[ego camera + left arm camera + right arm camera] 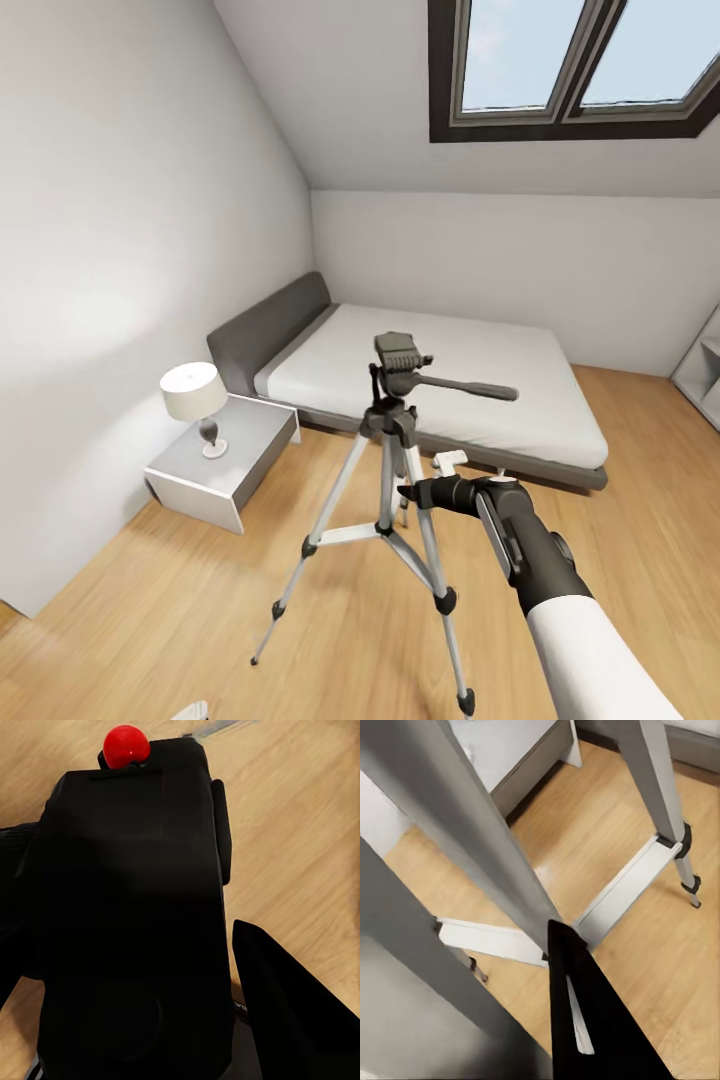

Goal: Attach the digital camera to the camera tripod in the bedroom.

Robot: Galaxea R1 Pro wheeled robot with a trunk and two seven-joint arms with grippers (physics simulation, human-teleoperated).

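The camera tripod (390, 430) stands on the wood floor in front of the bed, silver legs spread, black head and long handle (465, 388) on top. My right gripper (408, 492) reaches in against one of its upper legs; one black finger (592, 1020) shows by the silver leg (472, 832), the other is hidden, and the gripper looks shut. The digital camera (135, 870), black with a red dot (126, 746), sits between the fingers of my left gripper (127, 904), which is shut on it above the floor.
The grey-framed white bed (450, 385) lies behind the tripod under a skylight (575, 65). A grey nightstand (225, 460) with a white lamp (195, 395) stands at the left wall. A white shelf (703, 375) is at the right edge. Open wood floor (180, 610) surrounds the tripod's feet.
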